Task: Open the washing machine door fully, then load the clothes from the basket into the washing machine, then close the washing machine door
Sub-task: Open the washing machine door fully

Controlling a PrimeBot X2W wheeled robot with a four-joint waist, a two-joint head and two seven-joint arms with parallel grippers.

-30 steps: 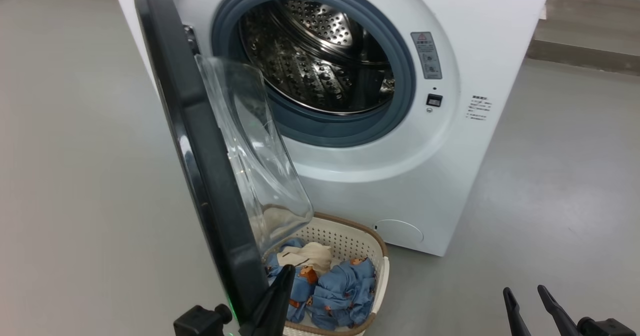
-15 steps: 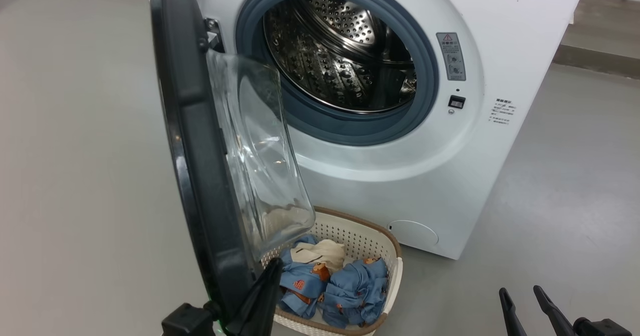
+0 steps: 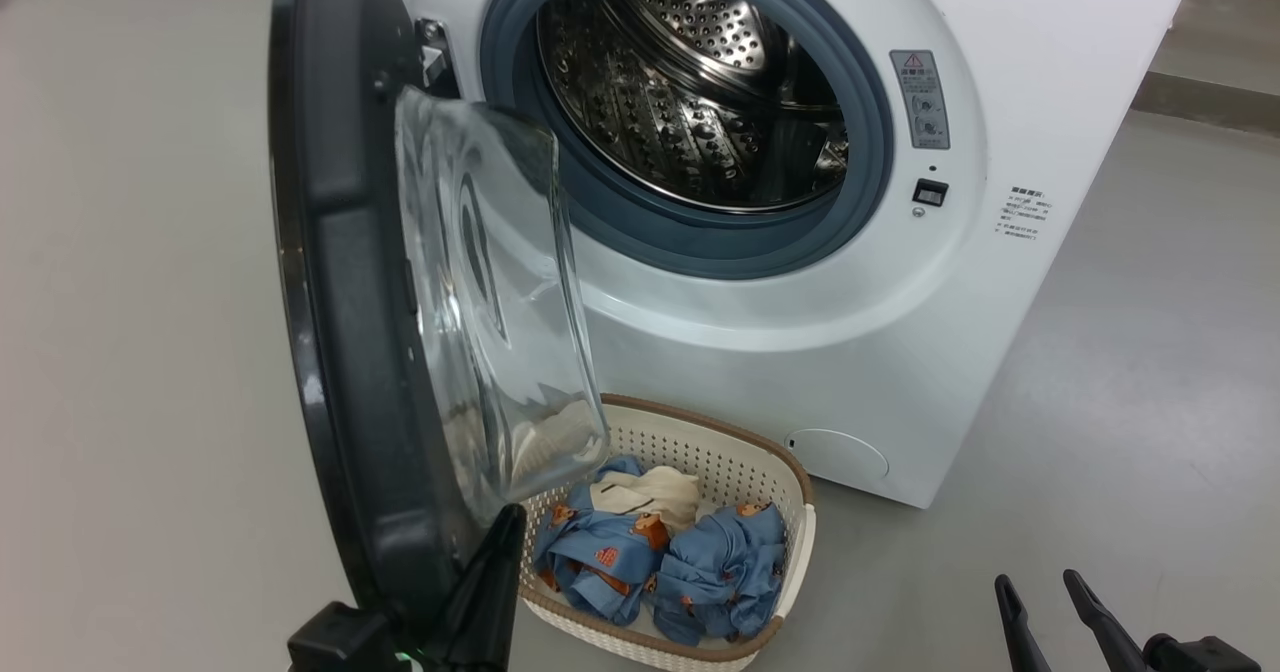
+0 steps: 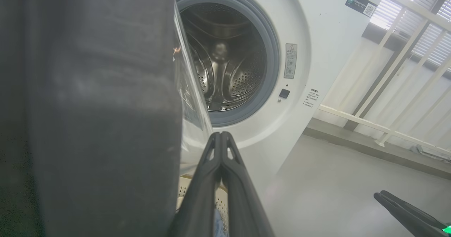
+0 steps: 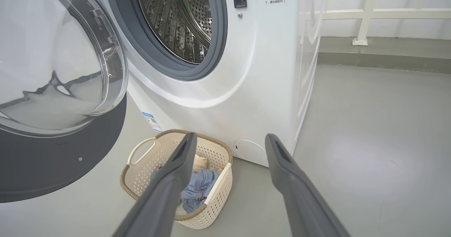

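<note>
Washing machine door (image 3: 340, 282) hanging open at 9 o'clock of the steel drum (image 3: 690, 92), dark grey inner face, bulging clear glass bowl (image 3: 490, 292), left gripper (image 3: 508, 524) fingers pressed together beside its lower edge at 7 o'clock, right gripper (image 3: 1037, 582) spread wide at 5 o'clock.

Washing machine door (image 3: 350, 282) swung wider open; left gripper (image 3: 508, 527) shifted left alongside it.

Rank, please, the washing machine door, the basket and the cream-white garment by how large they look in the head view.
1. washing machine door: by far the largest, though it also stands nearest the camera.
2. basket.
3. cream-white garment: smallest, lying inside the basket and partly covered.
</note>
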